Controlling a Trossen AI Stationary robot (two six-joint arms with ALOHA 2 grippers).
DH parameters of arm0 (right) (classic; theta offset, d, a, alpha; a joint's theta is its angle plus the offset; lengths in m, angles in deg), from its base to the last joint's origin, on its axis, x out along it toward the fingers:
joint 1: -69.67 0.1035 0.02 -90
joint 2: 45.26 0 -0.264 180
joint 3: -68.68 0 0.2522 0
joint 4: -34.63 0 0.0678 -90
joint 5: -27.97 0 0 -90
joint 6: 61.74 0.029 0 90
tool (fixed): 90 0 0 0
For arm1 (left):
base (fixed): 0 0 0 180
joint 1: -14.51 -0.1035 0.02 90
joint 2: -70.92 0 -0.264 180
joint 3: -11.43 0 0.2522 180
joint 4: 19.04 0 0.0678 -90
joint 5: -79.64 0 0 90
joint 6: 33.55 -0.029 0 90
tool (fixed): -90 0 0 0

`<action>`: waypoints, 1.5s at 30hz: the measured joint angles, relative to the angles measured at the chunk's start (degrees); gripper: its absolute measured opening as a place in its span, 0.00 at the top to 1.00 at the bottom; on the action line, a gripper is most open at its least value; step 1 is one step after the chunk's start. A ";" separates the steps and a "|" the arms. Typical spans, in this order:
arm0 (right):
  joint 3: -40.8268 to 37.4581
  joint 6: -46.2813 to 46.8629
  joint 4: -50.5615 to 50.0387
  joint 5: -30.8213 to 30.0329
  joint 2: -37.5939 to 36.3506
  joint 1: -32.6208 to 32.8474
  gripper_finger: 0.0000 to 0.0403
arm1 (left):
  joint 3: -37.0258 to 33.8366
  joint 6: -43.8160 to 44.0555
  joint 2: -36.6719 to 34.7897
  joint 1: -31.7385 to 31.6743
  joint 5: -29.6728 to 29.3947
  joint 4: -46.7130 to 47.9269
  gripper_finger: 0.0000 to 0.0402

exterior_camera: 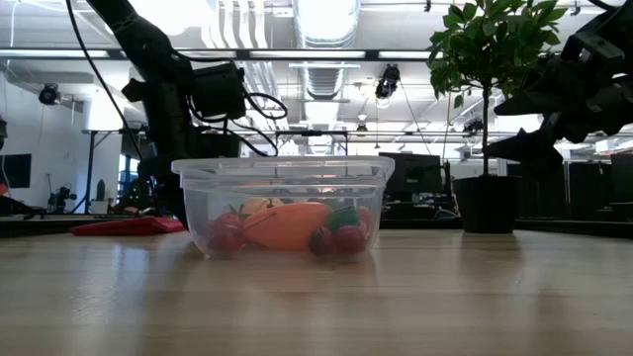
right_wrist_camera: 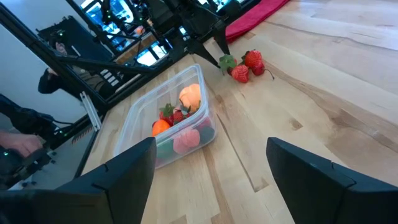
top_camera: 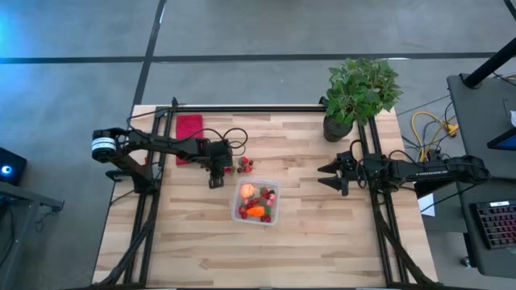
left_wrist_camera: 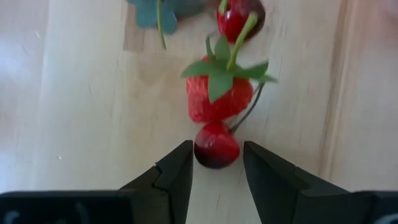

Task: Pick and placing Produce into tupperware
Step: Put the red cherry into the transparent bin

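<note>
Nearest, toward the table's middle: the tupperware (top_camera: 278,211), clear and squarish, upright on the wood. Inside it, an orange carrot (top_camera: 255,211), a pale round fruit (top_camera: 247,192) and several small red berries (exterior_camera: 226,235) resting on the bottom, all below the rim.

Just beyond it and slightly left: the left gripper (left_wrist_camera: 217,155), low over the tabletop, partly open. Fingers (left_wrist_camera: 177,171) standing either side of a dark red cherry (left_wrist_camera: 216,145) that lies on the wood, with thin slivers of table visible between cherry and each finger. Not lifted, not clearly pinched. Directly behind the cherry, touching it, a strawberry (left_wrist_camera: 219,99) with a green leafy cap; farther on, a second cherry (left_wrist_camera: 239,15) with a green stem. This loose cluster lying just outside the tupperware, on its far-left side.

At about the same depth, well to the right: the right gripper (top_camera: 330,175), raised off the table, spread wide, nothing between its fingers, pointed toward the table's middle.

Farther back on the left: a red cloth (top_camera: 189,127), flat on the wood near the far edge.

Farthest, at the far right corner: a potted plant (top_camera: 359,93), leafy green in a dark pot, upright.
</note>
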 joint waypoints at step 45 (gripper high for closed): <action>0.01 0.00 0.02 0.01 0.00 0.00 0.27 | 1.45 15.29 -14.60 10.73 9.60 -10.88 0.80</action>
